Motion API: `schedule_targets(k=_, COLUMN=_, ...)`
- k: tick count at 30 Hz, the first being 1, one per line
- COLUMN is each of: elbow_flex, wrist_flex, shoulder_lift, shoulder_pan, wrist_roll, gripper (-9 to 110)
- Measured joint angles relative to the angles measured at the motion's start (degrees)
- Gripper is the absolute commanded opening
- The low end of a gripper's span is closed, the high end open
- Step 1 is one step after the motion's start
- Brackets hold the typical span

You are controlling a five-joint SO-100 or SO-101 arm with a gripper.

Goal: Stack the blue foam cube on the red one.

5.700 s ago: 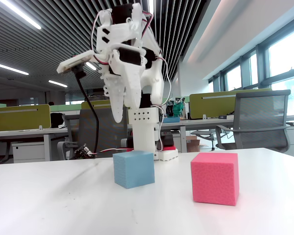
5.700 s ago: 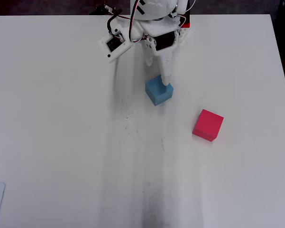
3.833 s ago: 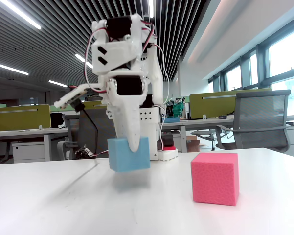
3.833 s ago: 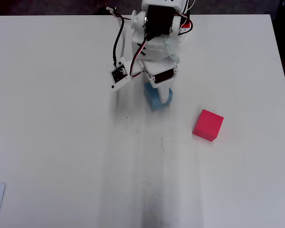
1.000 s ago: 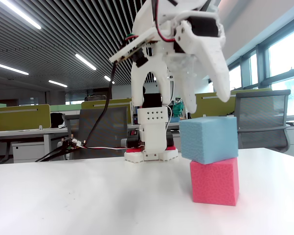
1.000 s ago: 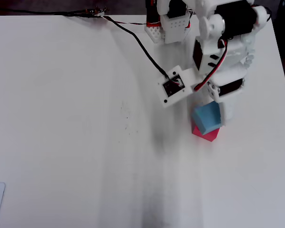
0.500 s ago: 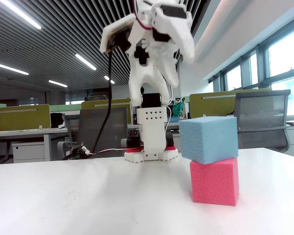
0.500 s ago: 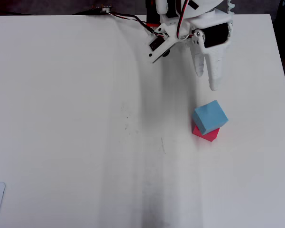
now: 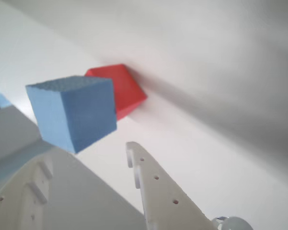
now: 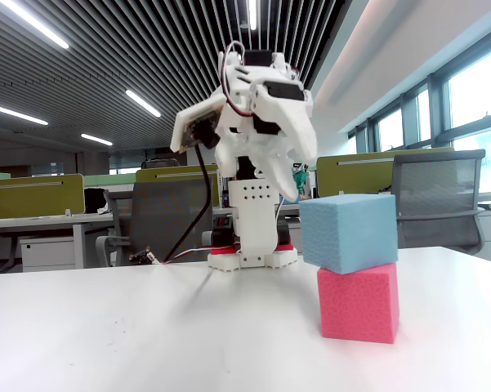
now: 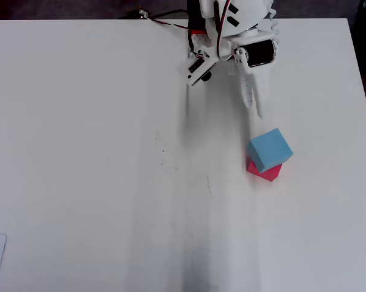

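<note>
Blue foam cube (image 10: 348, 232), light, soft, graspable by opposite side faces, rests skewed atop pinkish-red foam cube (image 10: 359, 302); gripper (image 11: 256, 104) empty, jaws slightly apart, close behind.

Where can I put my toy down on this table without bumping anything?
Almost anywhere. In the overhead view the white table is bare all along the left and the bottom, except for a flat pale object in the bottom left corner. The crowded part is the top right: the gripper hangs there, with the blue cube stacked on the pink cube just below it.

Arm: folded back over its base, raised off the counter.
Hand (image 11: 256, 109): empty, tips pointing down and forward, fingers nearly together.
</note>
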Motion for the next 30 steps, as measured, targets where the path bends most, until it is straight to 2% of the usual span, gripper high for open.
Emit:
schedule_targets(k=16, elbow_flex=19.6, wrist_flex=-1.1, shoulder_lift=25.6, shoulder_pan=-0.7, wrist_roll=0.0, gripper=16)
schedule_targets(k=30, elbow_flex=22.2, wrist_flex=-1.9, shoulder_lift=30.1, shoulder_pan=0.3, wrist_roll=0.0, gripper=16)
